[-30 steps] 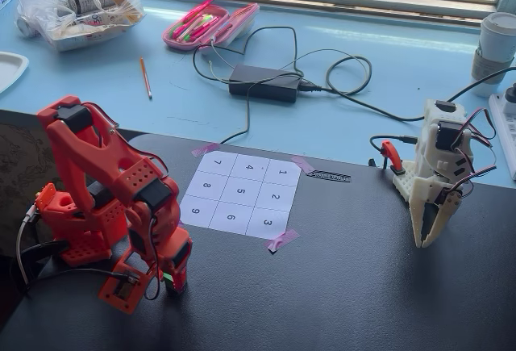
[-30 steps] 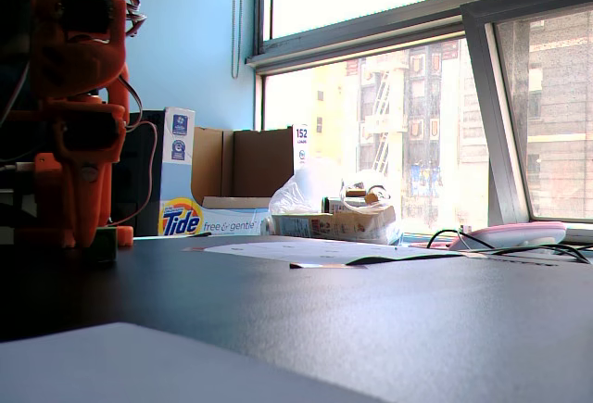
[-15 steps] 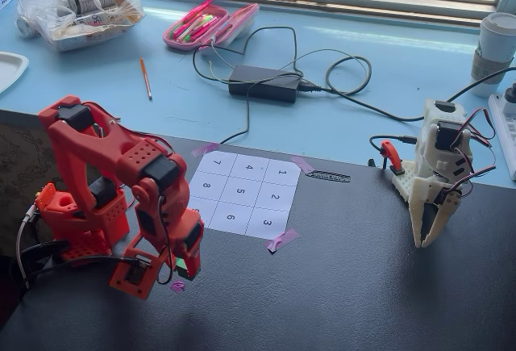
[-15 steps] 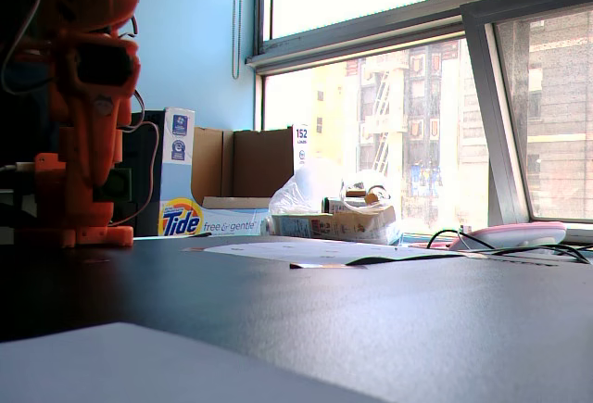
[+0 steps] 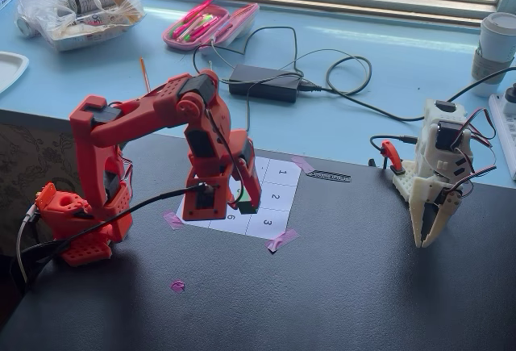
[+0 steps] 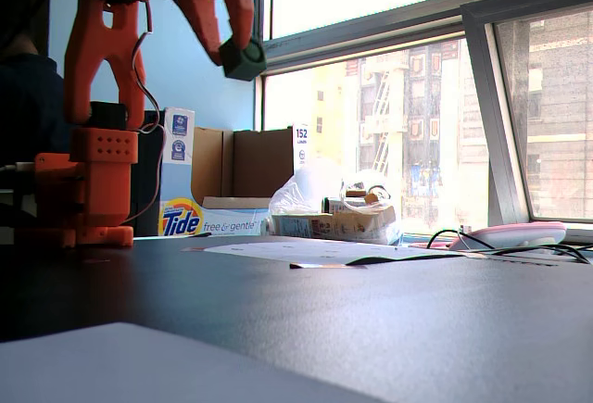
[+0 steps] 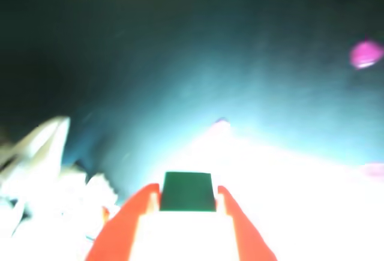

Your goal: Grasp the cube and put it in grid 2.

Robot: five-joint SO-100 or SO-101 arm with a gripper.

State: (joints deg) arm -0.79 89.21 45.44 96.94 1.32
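Fixed view from above shows the red plastic robot arm (image 5: 153,125) reaching over the white paper sheet of nine numbered squares (image 5: 278,175) in the middle of the frame. Its red two-finger gripper (image 5: 245,204) holds the small solid green cube (image 5: 246,205) tightly between the fingers, raised above the sheet. The white square printed "2" (image 5: 276,198) lies just right of the cube, so I judge a short move right and down remains.

Black table (image 5: 339,286) – taped numbered sheet (image 5: 242,196), red arm base (image 5: 76,226), white arm (image 5: 435,177), pink tape bit (image 5: 177,286).
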